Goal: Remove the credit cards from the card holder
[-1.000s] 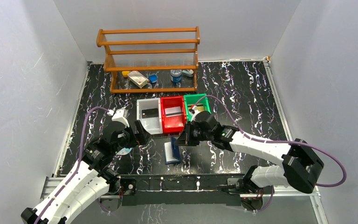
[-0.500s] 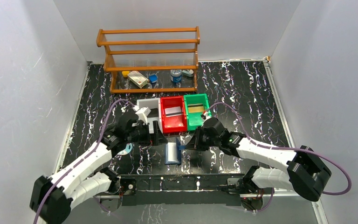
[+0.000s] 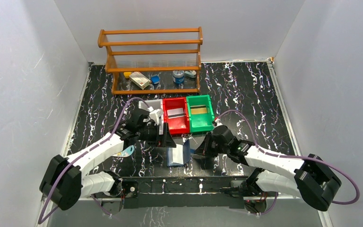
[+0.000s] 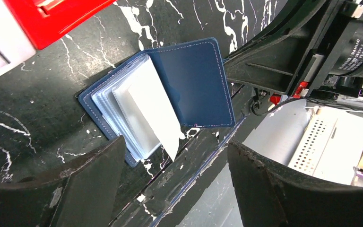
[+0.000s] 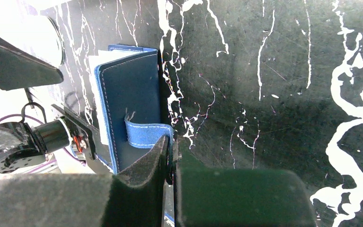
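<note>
The navy card holder (image 3: 176, 155) lies open near the table's front edge. Its right cover stands lifted. My right gripper (image 3: 196, 150) is shut on the holder's blue strap (image 5: 146, 133), at the right edge of the navy cover (image 5: 127, 94). My left gripper (image 3: 166, 138) hovers open and empty just behind and left of the holder. In the left wrist view the holder's navy inner cover (image 4: 194, 85) and pale sleeves (image 4: 137, 106) lie beyond my open gripper (image 4: 175, 189). No loose card shows in the holder.
A red bin (image 3: 167, 124) and a green bin (image 3: 209, 119), each with a card in it, stand just behind the holder; a white bin (image 3: 146, 103) is mostly hidden by my left arm. A wooden rack (image 3: 151, 56) with small items stands at the back. A pale blue oval packet (image 3: 125, 152) lies left.
My left gripper has swung right, from beside the white bin to just behind the holder. My right gripper has moved nearer and right, pulling the holder's right cover up and open.
</note>
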